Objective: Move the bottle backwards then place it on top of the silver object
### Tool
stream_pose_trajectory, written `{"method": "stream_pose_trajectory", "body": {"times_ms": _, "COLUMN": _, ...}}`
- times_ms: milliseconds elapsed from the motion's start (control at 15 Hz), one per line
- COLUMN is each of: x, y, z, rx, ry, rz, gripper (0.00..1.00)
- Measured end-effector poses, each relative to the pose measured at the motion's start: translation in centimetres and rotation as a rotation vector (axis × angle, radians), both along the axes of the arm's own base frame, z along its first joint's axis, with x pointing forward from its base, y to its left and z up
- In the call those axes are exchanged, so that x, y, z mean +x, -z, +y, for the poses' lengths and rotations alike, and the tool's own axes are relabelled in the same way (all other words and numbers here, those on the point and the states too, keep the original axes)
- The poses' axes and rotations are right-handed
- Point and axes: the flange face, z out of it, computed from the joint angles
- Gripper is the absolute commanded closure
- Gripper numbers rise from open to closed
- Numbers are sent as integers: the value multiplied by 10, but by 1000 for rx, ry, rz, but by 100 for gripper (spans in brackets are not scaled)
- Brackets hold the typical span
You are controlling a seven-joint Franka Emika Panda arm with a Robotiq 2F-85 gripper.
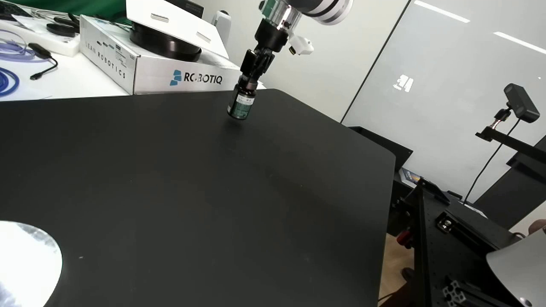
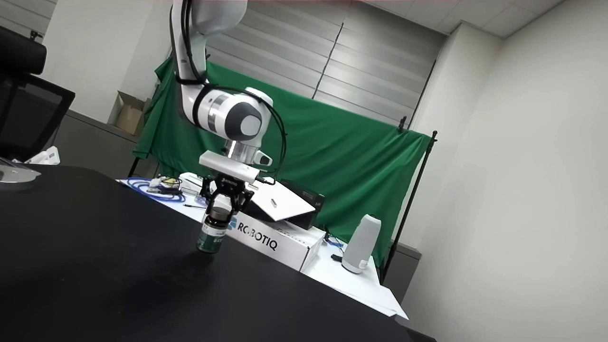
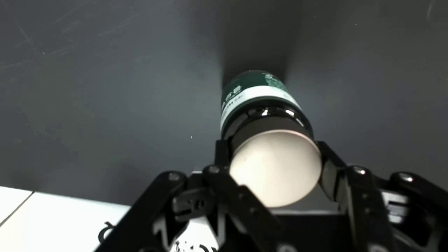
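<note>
Downward reaches the arm (image 2: 213, 108) over the table (image 1: 204, 196).
Its gripper (image 3: 273, 154), closed on the cap (image 3: 276, 171), holds the bottle (image 1: 242, 105) upright, its inside hidden.

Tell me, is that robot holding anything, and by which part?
The small, dark, cylindrical, green-labelled bottle, held by the sides of its round cap in the black gripper.

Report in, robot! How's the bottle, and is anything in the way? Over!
Gripper shut on bottle. Bottle looks just off table, not yet on disc. Box near gripper, possible bump. Over.
</note>
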Motion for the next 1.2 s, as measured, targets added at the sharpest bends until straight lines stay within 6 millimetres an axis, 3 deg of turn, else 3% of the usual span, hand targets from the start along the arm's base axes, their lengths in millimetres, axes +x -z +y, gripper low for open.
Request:
{"method": "stream_pose_trajectory", "body": {"times_ms": 267, "x": -2, "y": -48, "z": 27, "rx": -27, "ry": -48, "rz": -55, "gripper": 64}}
{"method": "stream_pose_trajectory", "body": {"times_ms": 600, "x": -20, "y": -102, "z": 91, "rx": -61, "ry": -139, "rz": -118, "gripper": 64}}
{"method": "stream_pose_trajectory", "body": {"times_ms": 800, "x": -35, "y": -109, "z": 140, "rx": -81, "ry": -214, "rz": -130, "gripper": 64}}
{"method": "stream_pose_trajectory", "body": {"times_ms": 1200, "x": -66, "y": -92, "z": 246, "rx": -105, "ry": -379, "rz": -111, "gripper": 64}}
